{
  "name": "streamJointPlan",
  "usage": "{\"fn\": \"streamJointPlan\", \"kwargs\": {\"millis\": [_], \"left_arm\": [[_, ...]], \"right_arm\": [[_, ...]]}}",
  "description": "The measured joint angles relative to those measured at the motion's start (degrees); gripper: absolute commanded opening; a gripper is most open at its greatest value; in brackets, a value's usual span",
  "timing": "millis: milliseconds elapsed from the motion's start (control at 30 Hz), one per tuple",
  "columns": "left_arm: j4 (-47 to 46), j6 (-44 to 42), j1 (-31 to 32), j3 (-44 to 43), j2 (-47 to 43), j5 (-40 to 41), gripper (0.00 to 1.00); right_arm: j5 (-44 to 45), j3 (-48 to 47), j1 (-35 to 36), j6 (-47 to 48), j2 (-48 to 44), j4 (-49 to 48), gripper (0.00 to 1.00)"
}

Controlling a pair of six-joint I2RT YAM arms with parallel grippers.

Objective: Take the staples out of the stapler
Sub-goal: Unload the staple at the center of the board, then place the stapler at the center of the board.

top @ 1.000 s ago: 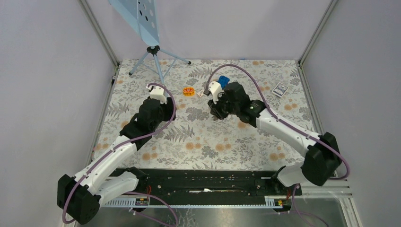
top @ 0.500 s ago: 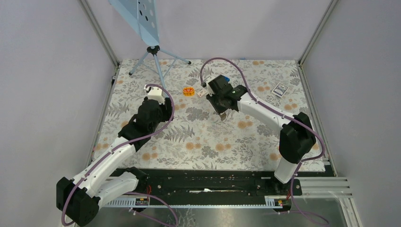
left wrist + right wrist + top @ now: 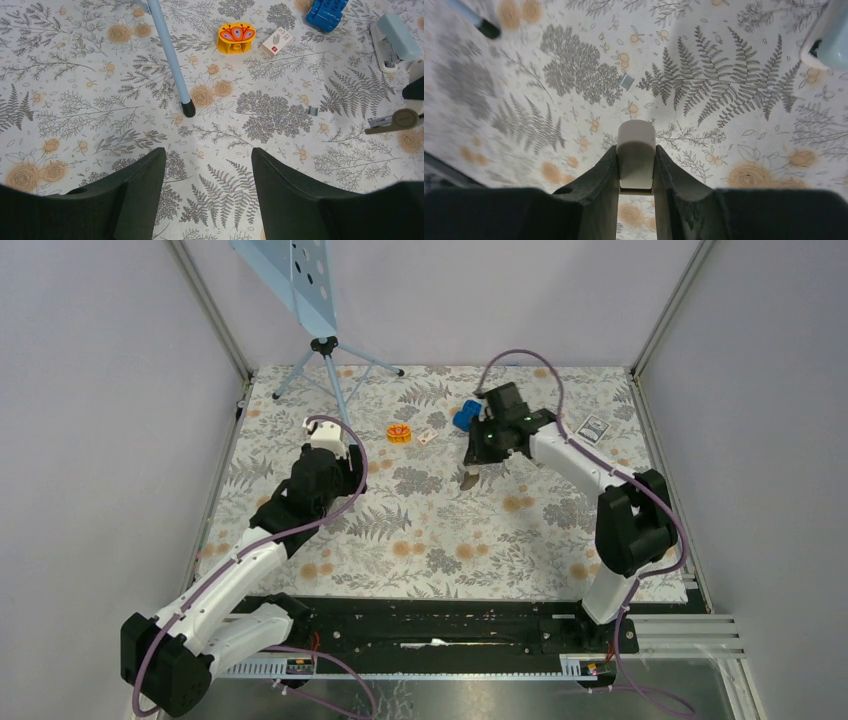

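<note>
My right gripper (image 3: 478,452) (image 3: 636,150) is shut on a rounded white end piece of the stapler (image 3: 636,160), held above the floral cloth. A narrow metal part of the stapler (image 3: 387,120) (image 3: 470,478) sticks out below it. A separate light blue object stands on the cloth, well to the right of the gripper. The staples (image 3: 313,110) (image 3: 626,81), a tiny grey strip, lie loose on the cloth under and ahead of the right gripper. Well to their left, my left gripper (image 3: 345,462) (image 3: 207,152) hangs open over bare cloth, holding nothing.
A tripod (image 3: 325,350) with a blue board stands at the back left; one leg's foot (image 3: 188,109) is ahead of the left gripper. An orange piece (image 3: 399,433), a small white box (image 3: 427,438), a blue block (image 3: 466,415) and a card (image 3: 594,428) lie at the back.
The right arm has swung its gripper back and to the right, carrying the stapler with it. The left gripper has opened a little wider and stayed in place.
</note>
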State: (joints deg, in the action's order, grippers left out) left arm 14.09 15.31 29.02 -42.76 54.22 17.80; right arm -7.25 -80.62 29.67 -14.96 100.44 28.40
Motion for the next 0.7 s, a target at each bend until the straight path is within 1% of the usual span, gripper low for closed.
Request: {"fn": "streamJointPlan", "kwargs": {"millis": [133,167,233,333,400,500,700], "left_arm": [[0.1,0.2,-0.3,-0.6,0.4,-0.4,0.68],[0.1,0.3,-0.4,-0.7,0.5,-0.6,0.68],[0.1,0.6,-0.7,-1.0,0.8,-0.9,0.68],[0.1,1.0,-1.0,-1.3,1.4,-1.1,0.69],[0.2,1.2,-1.1,-1.4,1.6,-1.3,0.69],[0.2,1.2,-1.3,-1.4,1.7,-1.3,0.69],[0.5,1.7,-1.7,-1.6,1.8,-1.5,0.7]], "right_arm": [[-10.1,5.3,-8.8,-12.0,1.6,-7.2,0.0],[-11.8,6.2,-9.9,-14.6,2.3,-8.5,0.0],[-16.0,7.9,-10.9,-20.6,4.1,-11.6,0.0],[-22.8,11.1,-10.4,-30.9,7.1,-18.5,0.0],[-25.5,14.1,-9.9,-37.5,7.9,-23.5,0.0],[-27.0,17.7,-9.6,-45.9,8.0,-28.5,0.0],[-26.0,22.6,-9.6,-58.5,7.8,-35.3,0.0]]}}
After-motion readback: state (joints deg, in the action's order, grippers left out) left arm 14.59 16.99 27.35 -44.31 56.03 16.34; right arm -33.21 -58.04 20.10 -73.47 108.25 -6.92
